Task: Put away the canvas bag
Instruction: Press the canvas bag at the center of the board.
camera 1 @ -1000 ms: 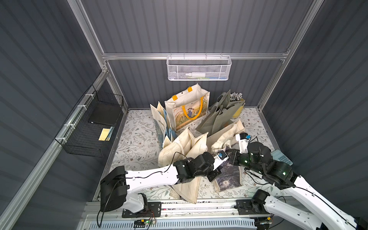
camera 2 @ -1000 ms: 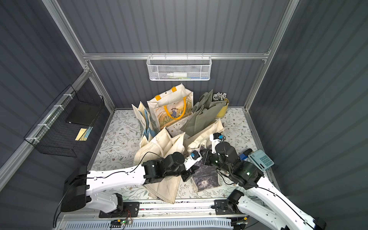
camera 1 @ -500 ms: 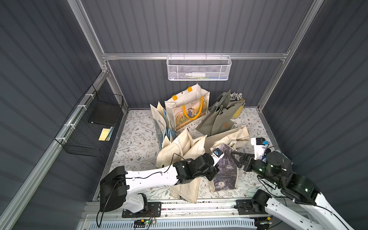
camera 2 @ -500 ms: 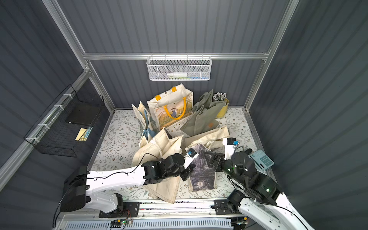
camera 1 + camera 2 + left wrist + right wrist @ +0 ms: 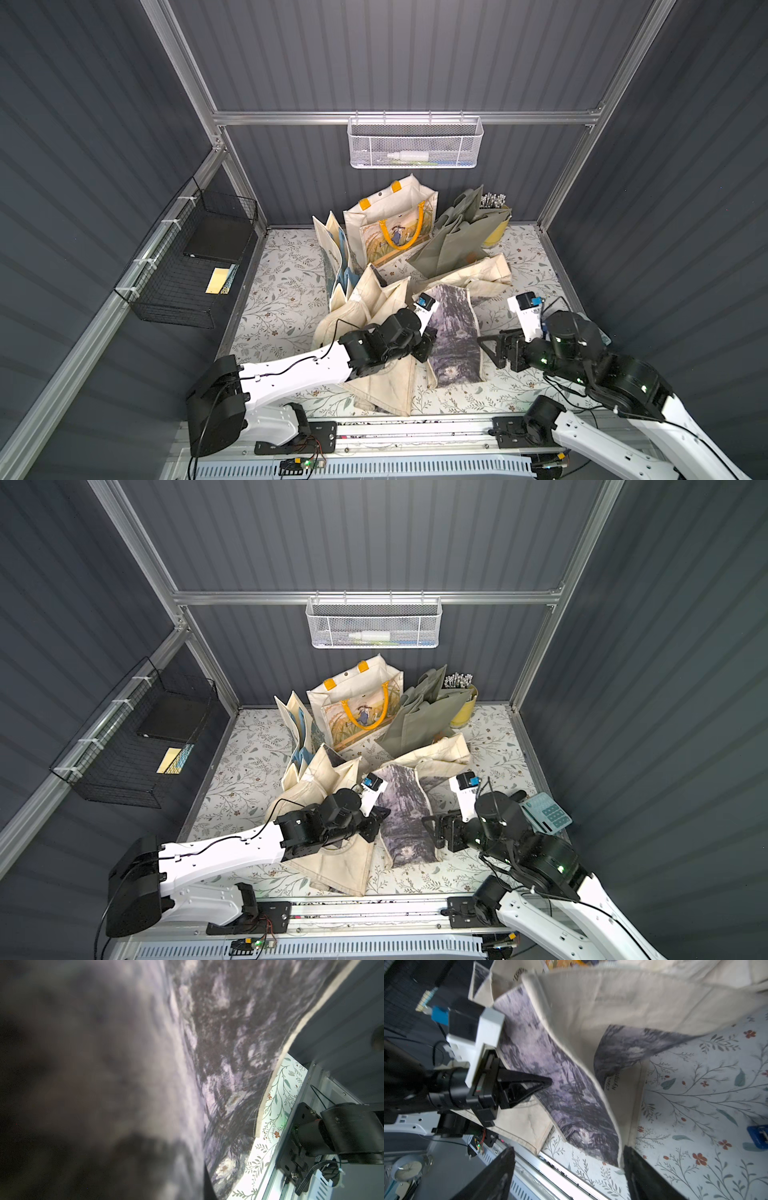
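Note:
The canvas bag, cream with a grey-purple water-lily print, lies slumped near the front of the floral mat in both top views. My left gripper is shut on the bag's left edge; the right wrist view shows its tip pinching the printed cloth. In the left wrist view the print fills most of the picture and hides the jaws. My right gripper stands open just right of the bag, with nothing between its fingers.
Other bags crowd the mat behind: a cream one under my left arm, a yellow-handled one, an olive one. A white mesh basket hangs on the back wall, a black wire basket on the left. A calculator lies at right.
My right gripper has opened, let go of the canvas bag and drawn back to the right. The bag's right side has dropped onto the mat. The left gripper keeps its hold.

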Tool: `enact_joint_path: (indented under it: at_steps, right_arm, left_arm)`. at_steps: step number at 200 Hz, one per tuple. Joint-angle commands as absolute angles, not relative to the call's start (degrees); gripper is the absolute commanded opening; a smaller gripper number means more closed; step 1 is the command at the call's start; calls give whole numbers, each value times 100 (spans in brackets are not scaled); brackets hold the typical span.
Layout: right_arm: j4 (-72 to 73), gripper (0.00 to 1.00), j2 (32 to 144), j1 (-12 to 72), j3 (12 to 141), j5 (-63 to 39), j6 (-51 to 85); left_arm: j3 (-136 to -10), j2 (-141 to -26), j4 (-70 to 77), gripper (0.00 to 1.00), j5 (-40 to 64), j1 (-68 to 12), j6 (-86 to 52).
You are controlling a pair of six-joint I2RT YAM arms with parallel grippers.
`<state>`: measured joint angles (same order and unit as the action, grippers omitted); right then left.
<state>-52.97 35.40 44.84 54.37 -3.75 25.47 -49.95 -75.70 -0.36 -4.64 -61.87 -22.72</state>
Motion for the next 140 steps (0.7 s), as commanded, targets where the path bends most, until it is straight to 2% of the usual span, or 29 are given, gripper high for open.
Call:
enact_joint_path:
  at_steps: [1,48,84,110,140]
  right_arm:
    - [-5439,82,3938,4509,5124,-896,2122]
    - [-4470,75,4233,4526,4480,-941,2354]
    - [-4292,72,3689,4536,4431,73,2724]
    - [-4296,74,3086,4544,4379,359,2753]
    - [-4748,79,3264,4544,4667,417,2589]
  left_arm:
    - [-4933,-7273,570,0,-421,-6084,-2417]
    - [-4883,-7143,804,0,-64,-6082,-2322]
    - [-4782,-6981,910,0,152,-6060,-2187]
    - [-4831,-6957,855,0,423,-6026,-2023]
    - [-4937,-6853,663,0,502,-5995,-1816]
